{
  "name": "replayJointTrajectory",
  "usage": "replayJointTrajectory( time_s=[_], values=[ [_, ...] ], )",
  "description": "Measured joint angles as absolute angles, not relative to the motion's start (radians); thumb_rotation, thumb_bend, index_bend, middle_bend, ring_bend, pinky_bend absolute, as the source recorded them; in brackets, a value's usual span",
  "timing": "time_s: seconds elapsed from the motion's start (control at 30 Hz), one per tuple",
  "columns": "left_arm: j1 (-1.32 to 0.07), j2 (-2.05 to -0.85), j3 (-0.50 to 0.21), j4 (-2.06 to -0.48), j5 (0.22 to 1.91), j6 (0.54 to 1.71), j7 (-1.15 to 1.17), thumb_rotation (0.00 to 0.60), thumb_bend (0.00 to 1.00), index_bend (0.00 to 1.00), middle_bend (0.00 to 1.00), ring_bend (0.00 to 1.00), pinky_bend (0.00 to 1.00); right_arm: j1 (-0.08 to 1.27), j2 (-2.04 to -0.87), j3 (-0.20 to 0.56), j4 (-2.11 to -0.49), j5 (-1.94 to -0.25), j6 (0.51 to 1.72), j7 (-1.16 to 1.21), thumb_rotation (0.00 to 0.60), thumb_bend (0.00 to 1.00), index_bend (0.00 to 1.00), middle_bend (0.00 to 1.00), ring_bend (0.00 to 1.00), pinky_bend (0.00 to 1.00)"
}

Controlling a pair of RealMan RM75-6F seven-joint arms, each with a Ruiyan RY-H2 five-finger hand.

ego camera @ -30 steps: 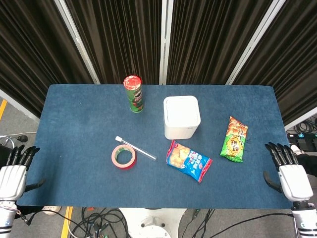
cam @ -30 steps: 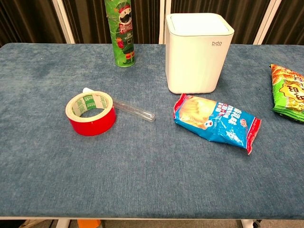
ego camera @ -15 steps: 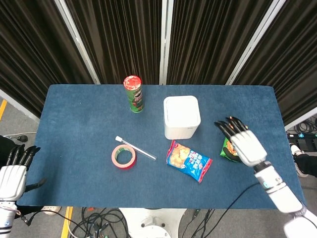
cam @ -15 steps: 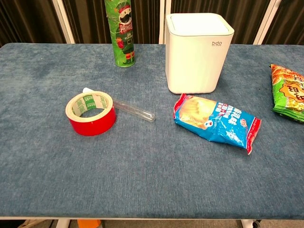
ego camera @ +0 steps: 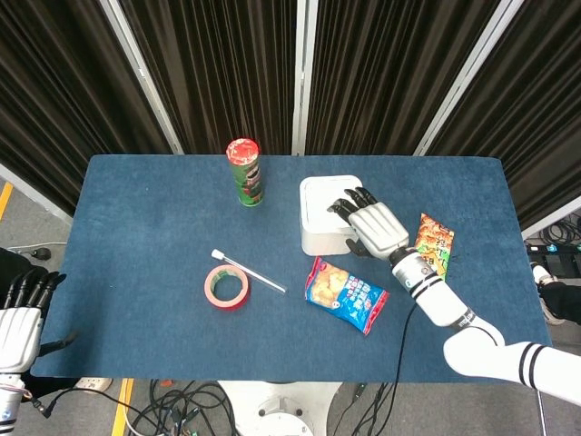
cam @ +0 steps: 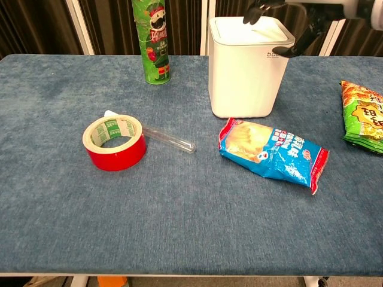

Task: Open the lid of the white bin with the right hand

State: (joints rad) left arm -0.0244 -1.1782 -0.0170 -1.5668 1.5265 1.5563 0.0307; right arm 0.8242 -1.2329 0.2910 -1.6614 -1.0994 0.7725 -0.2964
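Your right hand (ego camera: 374, 226) is hovering over the right part of the white bin (ego camera: 328, 222), fingers spread and holding nothing; in the chest view the fingertips (cam: 248, 18) are sitting at or just above the lid (cam: 248, 28), and you cannot tell whether they are touching it. The thumb is hanging down beside the bin's right upper edge. The lid is lying flat and closed. The bin is standing upright near the middle of the blue surface (ego camera: 145, 272), toward the back.

Your left hand (ego camera: 20, 318) is sitting off the surface at the front left corner, fingers extended and apart, holding nothing.

A green Pringles can (ego camera: 245, 172) is standing upright left of the bin, well apart from it. A red tape roll (ego camera: 226, 287) is lying flat front-left of the bin, with a clear tube (ego camera: 249, 271) lying just behind it, its white-capped end seeming to touch the roll. A blue snack bag (ego camera: 345, 294) is lying just in front of the bin. A green snack bag (ego camera: 436, 243) is lying to the right, partly covered by your right wrist.
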Motion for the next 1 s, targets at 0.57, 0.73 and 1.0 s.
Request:
replayJointTrajectory(
  time_s=[0.57,0.73,1.0],
  values=[
    [-0.021,-1.188,-0.018,-1.540,1.530,1.560,0.004,0.600,0.00,0.15,0.13,0.01,0.00,0.818,-1.218,0.249,-1.720,-1.071,0.924,-0.330,0.600,0.32,0.14,0.12,0.00,0.00],
    [-0.028,-1.192,-0.020,-1.530,1.532,1.552,-0.005,0.600,0.00,0.15,0.13,0.01,0.00,0.708,-1.147,0.223,-1.786,-1.170,1.085,-0.314,0.600,0.32,0.08,0.07,0.00,0.00],
    [-0.032,-1.201,-0.022,-1.513,1.528,1.541,-0.018,0.600,0.00,0.15,0.13,0.01,0.00,0.466,-1.076,0.085,-1.833,-1.326,1.319,-0.244,0.600,0.32,0.02,0.05,0.00,0.00]
  ],
)
